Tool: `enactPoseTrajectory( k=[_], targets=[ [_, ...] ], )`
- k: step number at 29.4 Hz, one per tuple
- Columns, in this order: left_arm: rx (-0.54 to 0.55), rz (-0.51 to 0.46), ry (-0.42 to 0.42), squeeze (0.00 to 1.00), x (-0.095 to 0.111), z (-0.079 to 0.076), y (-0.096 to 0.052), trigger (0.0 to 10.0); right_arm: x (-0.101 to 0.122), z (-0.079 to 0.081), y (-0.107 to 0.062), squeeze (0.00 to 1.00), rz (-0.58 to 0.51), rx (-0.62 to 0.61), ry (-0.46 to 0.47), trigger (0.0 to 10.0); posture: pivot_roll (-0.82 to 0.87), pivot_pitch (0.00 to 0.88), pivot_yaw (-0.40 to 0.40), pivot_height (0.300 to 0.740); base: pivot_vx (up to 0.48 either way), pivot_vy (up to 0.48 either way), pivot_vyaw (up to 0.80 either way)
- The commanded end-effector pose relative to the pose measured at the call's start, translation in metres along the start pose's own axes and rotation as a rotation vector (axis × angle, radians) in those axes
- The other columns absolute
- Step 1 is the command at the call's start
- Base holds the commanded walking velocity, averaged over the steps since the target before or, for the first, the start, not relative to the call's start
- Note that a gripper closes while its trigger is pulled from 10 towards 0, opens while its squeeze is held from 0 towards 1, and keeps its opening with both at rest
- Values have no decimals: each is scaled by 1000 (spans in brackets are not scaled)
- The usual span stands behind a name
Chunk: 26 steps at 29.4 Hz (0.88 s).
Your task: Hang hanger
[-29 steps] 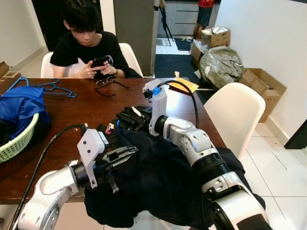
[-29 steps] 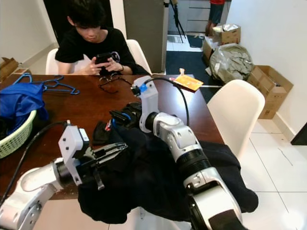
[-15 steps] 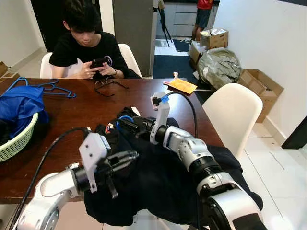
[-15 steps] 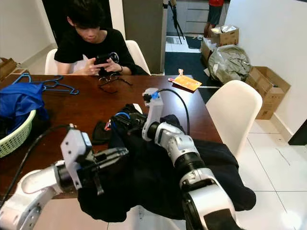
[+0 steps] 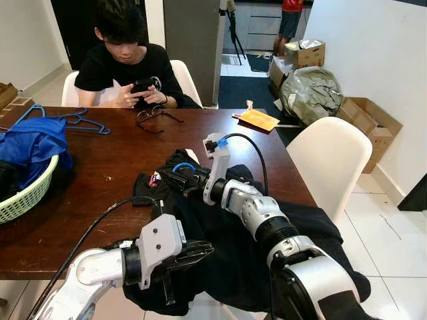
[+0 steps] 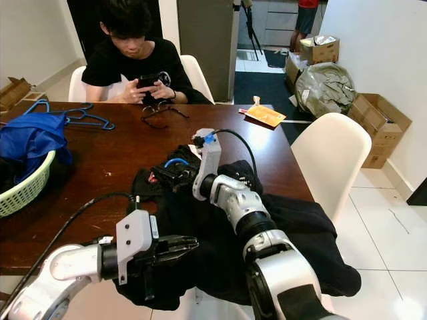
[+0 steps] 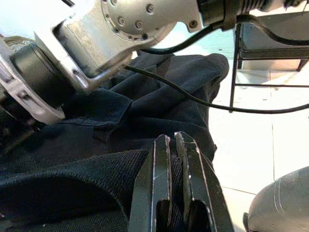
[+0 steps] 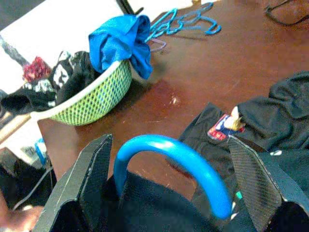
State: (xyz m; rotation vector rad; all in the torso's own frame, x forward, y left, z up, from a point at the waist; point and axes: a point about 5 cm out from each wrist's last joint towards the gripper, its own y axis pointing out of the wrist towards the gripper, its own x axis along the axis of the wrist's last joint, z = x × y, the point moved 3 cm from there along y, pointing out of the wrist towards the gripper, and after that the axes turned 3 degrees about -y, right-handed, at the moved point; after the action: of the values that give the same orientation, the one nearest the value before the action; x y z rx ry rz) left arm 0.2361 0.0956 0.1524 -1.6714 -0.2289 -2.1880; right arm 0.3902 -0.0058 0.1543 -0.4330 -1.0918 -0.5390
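A black garment [image 5: 233,247] lies on the brown table [image 5: 100,173] and hangs over its front edge. The blue hanger's hook [image 5: 181,165] sticks up out of the garment's far end, beside a red and white label [image 8: 223,129]. My right gripper [image 5: 176,181] reaches across the garment to it. In the right wrist view its fingers [image 8: 91,179] stand on both sides of the hook [image 8: 169,150], clear of its free tip. My left gripper [image 5: 203,249] is shut, low against the garment at the front edge. In the left wrist view its fingertips [image 7: 164,145] lie together over a ribbed hem.
A person [image 5: 127,60] sits at the far side holding a phone, with glasses [image 5: 153,117] on the table. Loose blue hangers [image 5: 73,120] lie far left, near a green basket [image 5: 27,197] holding blue cloth [image 5: 33,143]. A white chair [image 5: 327,160] stands right; boxes [image 5: 370,120] behind.
My left gripper has dropped toward the front edge and moved right, and its fingers have come together. My right gripper has dropped slightly.
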Motion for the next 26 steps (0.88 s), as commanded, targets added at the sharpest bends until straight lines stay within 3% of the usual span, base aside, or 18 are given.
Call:
enactPoseTrajectory(
  k=[1,3,4,5,11,24,26],
  targets=[
    [-23,1,23,0,3,-3,0,10000,6,0,1,0,-26,9,4,10000,198,8,-73,735,0,0,0],
    [-24,2,22,0,3,-3,0,10000,8,0,1,0,-38,13,17,10000,196,8,-71,735,0,0,0],
    [-24,2,21,0,3,-3,0,10000,9,0,0,0,-49,15,27,8118,196,8,-71,735,0,0,0],
    [-23,4,23,0,2,-3,0,10000,11,-1,0,0,-64,16,36,0,196,8,-71,735,0,0,0],
    [-21,7,28,0,2,-3,0,10000,18,-1,-1,0,-106,36,71,0,196,8,-71,735,0,0,0],
    [-2,-2,20,0,3,1,-3,10000,18,-1,-1,0,-98,56,53,0,194,9,-70,735,0,0,0],
    [38,-42,-15,0,9,9,-11,10000,20,0,-3,0,-97,86,42,0,195,11,-71,735,0,0,0]
  ],
)
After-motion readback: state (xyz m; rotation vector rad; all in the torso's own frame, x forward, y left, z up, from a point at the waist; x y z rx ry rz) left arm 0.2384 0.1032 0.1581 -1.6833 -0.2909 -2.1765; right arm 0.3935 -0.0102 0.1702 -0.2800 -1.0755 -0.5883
